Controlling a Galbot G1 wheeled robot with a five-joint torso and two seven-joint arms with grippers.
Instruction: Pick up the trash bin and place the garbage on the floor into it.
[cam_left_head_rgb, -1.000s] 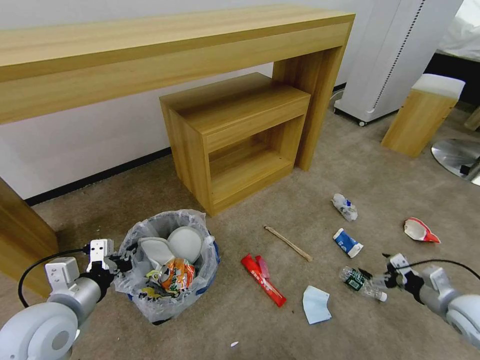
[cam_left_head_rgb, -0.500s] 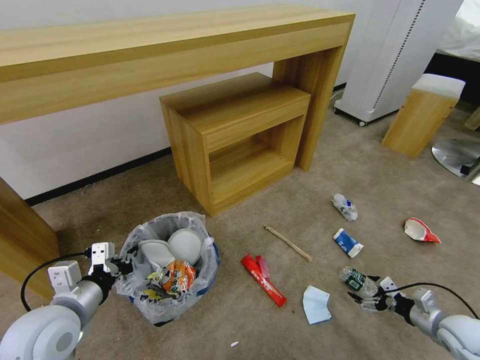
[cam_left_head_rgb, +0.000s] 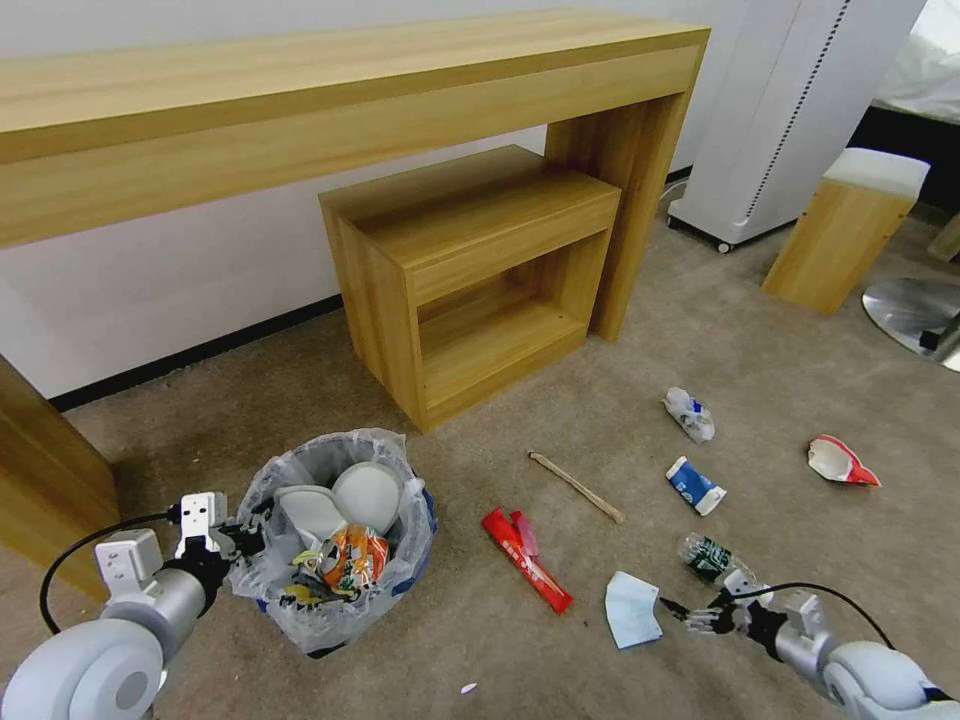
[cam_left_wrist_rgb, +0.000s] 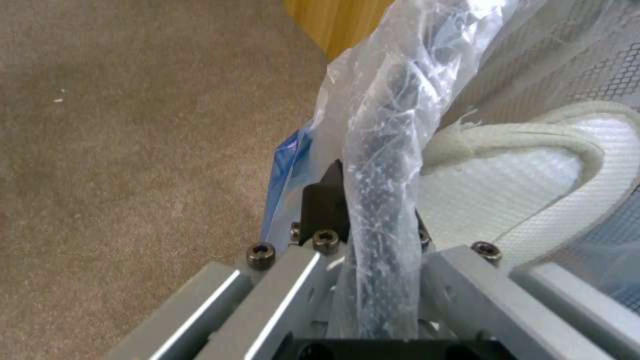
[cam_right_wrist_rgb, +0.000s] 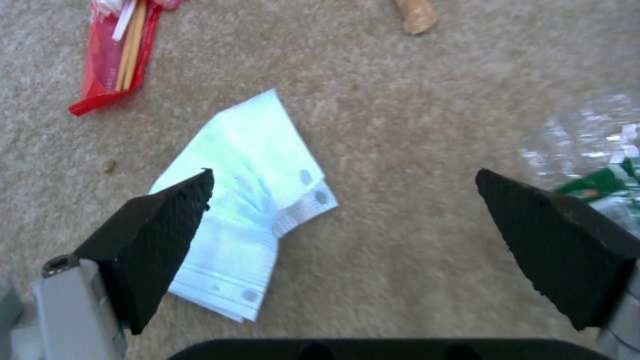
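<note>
Lowered beside the lengthwise blue mask (cam_left_head_rgb: 632, 608), right tool (cam_left_head_rgb: 690, 615) gapes empty; left tool (cam_left_head_rgb: 240, 540) clamps bin rim (cam_left_wrist_rgb: 383, 210).

Looks like a hotel-style bedroom or furnished living room: beige short-pile carpet (cam_left_head_rgb: 300, 380) wall to wall, white wall with dark skirting, long wood-grain console desk (cam_left_head_rgb: 300, 110) with a matching open cube unit (cam_left_head_rgb: 470, 270) tucked beneath. Over to the right, a white wheeled appliance (cam_left_head_rgb: 790, 110), a white-cushioned wooden stool (cam_left_head_rgb: 845, 230), a chrome pedestal base (cam_left_head_rgb: 915, 310), and white bedding (cam_left_head_rgb: 925, 60) at the corner.
</note>
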